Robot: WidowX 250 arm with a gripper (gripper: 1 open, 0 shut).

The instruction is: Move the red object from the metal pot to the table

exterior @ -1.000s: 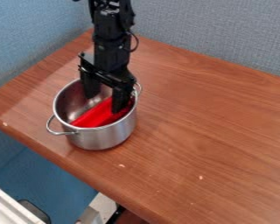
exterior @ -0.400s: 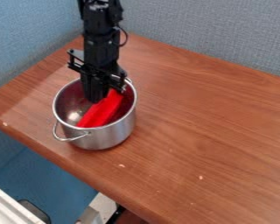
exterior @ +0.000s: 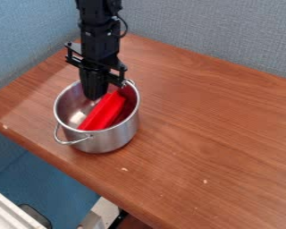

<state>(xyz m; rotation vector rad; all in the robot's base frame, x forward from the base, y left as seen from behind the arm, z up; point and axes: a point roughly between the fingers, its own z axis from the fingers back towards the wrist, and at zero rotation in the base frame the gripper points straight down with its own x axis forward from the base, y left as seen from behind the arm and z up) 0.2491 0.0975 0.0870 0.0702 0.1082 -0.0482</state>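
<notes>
Nearest, on the reddish-brown wooden worktop (exterior: 206, 125), the shiny round stainless-steel pot (exterior: 104, 141) is holding the bright red elongated block (exterior: 106, 113), which is leaning tilted inside. Once the block is gripped, a slow, straight lift is looking wisest, so the block clears the rim without dragging the pot. Above, the black gripper (exterior: 96, 91) is reaching straight down, pinched shut beside the block's upper part.

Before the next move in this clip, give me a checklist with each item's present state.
1. Tool shut on the block: not ok, it is shut beside it.
2. Tool pointing straight down: ok.
3. Block clear of the pot rim: not ok, its lower end is inside.
4. Block level: not ok, it rests tilted.
5. Bare table beside the pot for the set-down: ok.
6. Grip firm enough for the carry: not ok, the block is not held.
</notes>
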